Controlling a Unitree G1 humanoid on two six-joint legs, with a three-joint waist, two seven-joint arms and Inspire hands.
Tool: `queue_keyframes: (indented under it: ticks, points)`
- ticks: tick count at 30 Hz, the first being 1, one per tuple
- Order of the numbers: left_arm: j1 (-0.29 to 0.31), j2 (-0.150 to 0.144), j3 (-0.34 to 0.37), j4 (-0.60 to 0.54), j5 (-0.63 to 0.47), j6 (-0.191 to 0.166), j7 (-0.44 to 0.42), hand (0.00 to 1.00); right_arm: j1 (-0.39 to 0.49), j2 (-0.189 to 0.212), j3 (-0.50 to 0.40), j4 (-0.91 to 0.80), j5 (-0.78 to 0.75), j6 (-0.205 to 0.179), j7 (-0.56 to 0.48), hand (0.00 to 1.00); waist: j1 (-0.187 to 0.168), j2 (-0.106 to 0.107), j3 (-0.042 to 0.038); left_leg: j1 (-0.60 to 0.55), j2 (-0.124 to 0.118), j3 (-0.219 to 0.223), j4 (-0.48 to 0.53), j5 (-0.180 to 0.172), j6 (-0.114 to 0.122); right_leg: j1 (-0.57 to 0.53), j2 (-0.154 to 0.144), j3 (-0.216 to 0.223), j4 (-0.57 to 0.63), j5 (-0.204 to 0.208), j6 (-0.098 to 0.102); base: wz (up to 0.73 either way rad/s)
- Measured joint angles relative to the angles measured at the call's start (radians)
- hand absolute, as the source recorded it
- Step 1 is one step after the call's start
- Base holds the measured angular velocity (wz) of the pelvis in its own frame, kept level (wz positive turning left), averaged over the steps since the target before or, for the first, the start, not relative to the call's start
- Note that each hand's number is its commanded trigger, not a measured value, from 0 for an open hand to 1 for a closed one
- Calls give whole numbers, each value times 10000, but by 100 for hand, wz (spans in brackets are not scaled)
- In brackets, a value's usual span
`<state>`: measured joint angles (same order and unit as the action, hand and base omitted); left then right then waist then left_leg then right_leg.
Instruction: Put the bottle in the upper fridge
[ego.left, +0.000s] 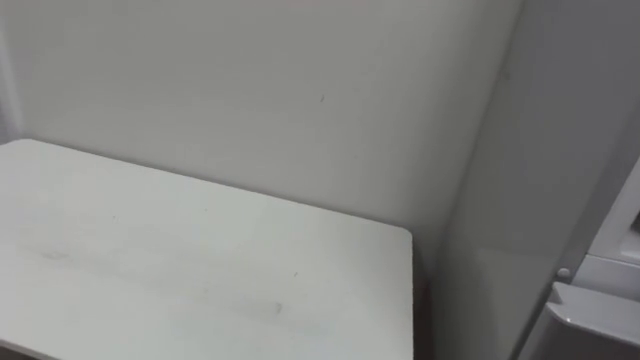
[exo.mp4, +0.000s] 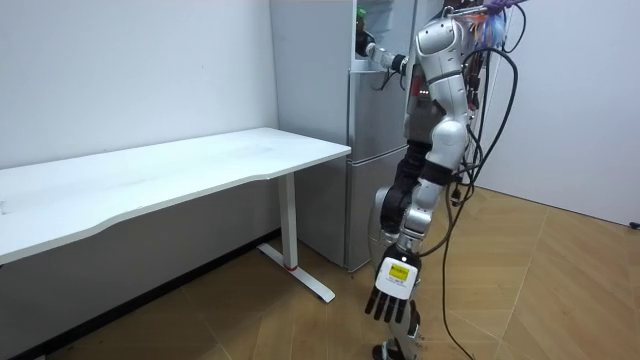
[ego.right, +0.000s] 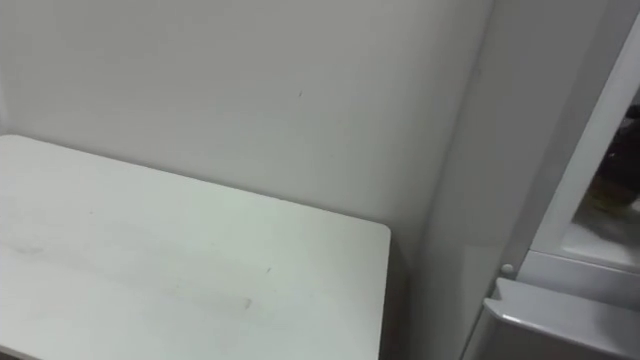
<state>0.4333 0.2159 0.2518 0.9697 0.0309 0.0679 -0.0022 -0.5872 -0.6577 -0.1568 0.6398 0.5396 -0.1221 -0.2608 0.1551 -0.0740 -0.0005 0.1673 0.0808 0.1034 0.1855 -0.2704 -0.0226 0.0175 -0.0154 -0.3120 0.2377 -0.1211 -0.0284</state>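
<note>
In the room view I stand before the grey fridge (exo.mp4: 375, 120), just past the white table's end. My right arm is raised to the upper fridge compartment (exo.mp4: 380, 35), and my right hand (exo.mp4: 370, 47) is at its front edge. A small bottle with a green top (exo.mp4: 361, 16) shows upright just above that hand; it is too small to tell whether the fingers hold it. My left hand (exo.mp4: 394, 292) hangs low beside my leg with relaxed fingers, holding nothing. The eye views look at the wall, with the upper compartment's dark opening (ego.right: 612, 165) at the right edge.
The white table (ego.left: 200, 260) fills the left of the eye views, its end close to the fridge's grey side (ego.left: 520, 180). A narrow gap separates them. The lower fridge door's top (ego.right: 560, 315) shows at the bottom right. Wooden floor (exo.mp4: 520, 300) lies open behind me.
</note>
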Motion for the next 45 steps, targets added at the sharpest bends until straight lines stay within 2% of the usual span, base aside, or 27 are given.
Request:
queue_keyframes:
  ticks: [14,26,34,40,43,45]
  points:
    - [-24,40,2,-87,7,7,0,0,1,-129,196,466,7,304,747,0,-37,-120,-68,2,-1,-37,4,0,-1,3,2,-10,-5,-1,0,0]
    - [-53,50,-7,-83,4,6,3,0,15,-129,192,395,7,363,951,0,-145,-157,-69,-5,-4,-81,-7,-3,-4,6,-2,-52,-9,-2,2,1]
    - [-115,95,20,-54,0,-104,-12,0,828,-139,155,-1564,32,575,1009,0,-363,-191,-56,-94,-5,51,-52,-2,-2,-165,5,19,-3,-7,2,-3]
    - [-152,167,29,-56,-2,-247,-56,0,1230,-138,138,-2606,48,718,997,0,-483,-50,-59,-51,-4,201,-6,2,4,-198,10,126,10,-8,6,-7]
    - [-144,166,30,-47,-16,-248,-58,0,1275,-138,136,-2918,57,810,981,0,-661,2,-58,-70,-12,252,13,2,4,-245,-1,161,53,-19,21,-4]
    - [-120,164,64,-53,-8,-249,-31,0,1685,-138,82,-3730,32,854,874,0,-695,3,-64,-140,-22,320,-1,2,4,-406,-2,260,172,-58,12,-9]
